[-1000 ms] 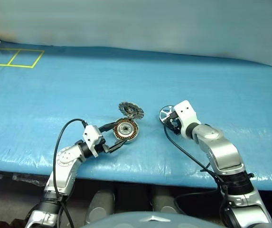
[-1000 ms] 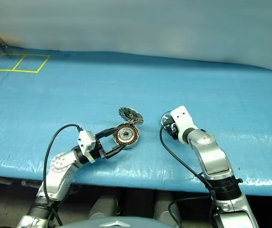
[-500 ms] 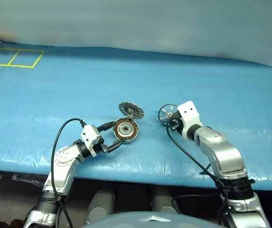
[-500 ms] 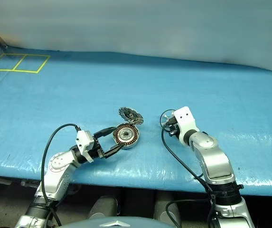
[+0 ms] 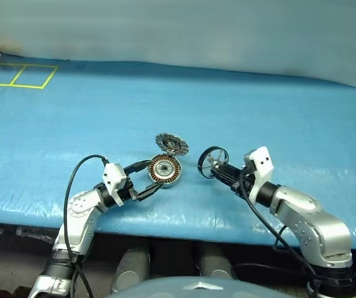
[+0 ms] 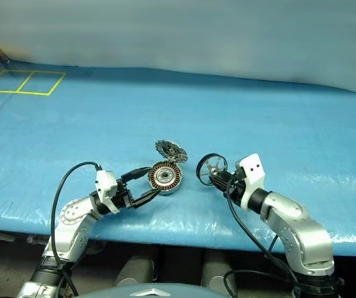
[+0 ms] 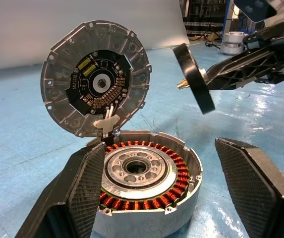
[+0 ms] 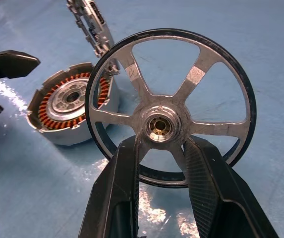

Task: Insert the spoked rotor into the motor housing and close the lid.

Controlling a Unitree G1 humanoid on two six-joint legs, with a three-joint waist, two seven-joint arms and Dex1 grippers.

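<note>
Beside the open motor housing (image 5: 164,169), the right claw (image 5: 220,172) grips the spoked rotor (image 5: 212,162) aloft; left claw (image 5: 145,180) straddles the housing, spread wide; lid (image 5: 171,144) stands raised behind.

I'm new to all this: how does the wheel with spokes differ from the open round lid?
The rotor is an open wheel, dark rim and silver spokes with gaps between; the lid is a solid disc with a dark circuit-like centre. The rotor is held off the table in the right end effector; the lid stands hinged open above the housing. Both are round and partly silver metal.
</note>
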